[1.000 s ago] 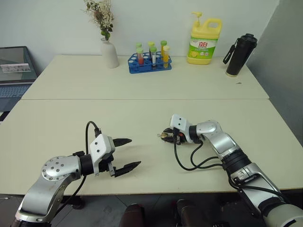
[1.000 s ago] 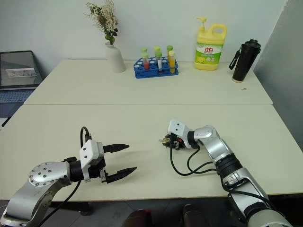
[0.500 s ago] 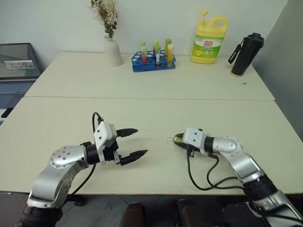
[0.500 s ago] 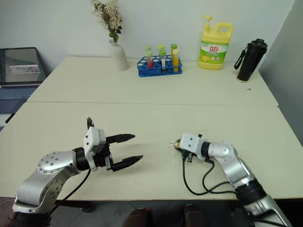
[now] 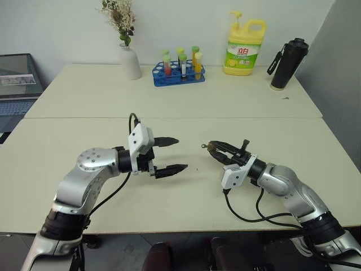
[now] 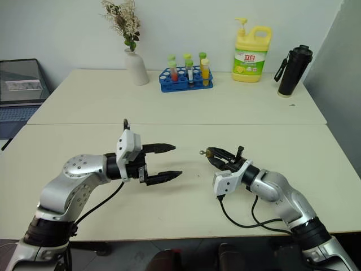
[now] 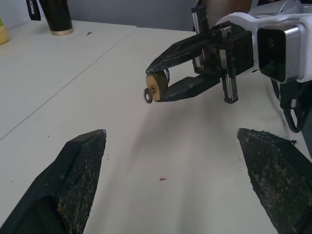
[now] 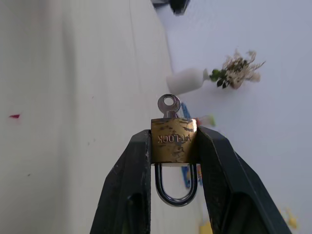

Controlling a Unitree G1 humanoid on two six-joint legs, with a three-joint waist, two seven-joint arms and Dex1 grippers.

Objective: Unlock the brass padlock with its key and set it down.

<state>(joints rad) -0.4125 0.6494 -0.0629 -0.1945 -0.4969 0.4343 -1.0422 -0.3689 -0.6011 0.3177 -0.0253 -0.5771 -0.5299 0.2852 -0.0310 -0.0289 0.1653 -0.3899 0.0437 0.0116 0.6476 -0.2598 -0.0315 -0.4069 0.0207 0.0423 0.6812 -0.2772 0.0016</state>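
Right end effector (image 5: 213,148) raised above the counter (image 5: 169,101), roughly level, fingers clamped on the padlock (image 8: 173,140) body; key (image 8: 168,105) seated in it, sticking out past the fingertips. Left end effector (image 5: 172,154) faces the padlock, near but apart, level, fingers spread wide, holding nothing

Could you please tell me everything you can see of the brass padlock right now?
The brass padlock is a small golden block, scuffed, with stamped lettering. Its silver U-shaped shackle looks closed. A silver key sits in its keyhole, head sticking out. The right gripper pinches its sides, holding it above the table, key toward the open left gripper.
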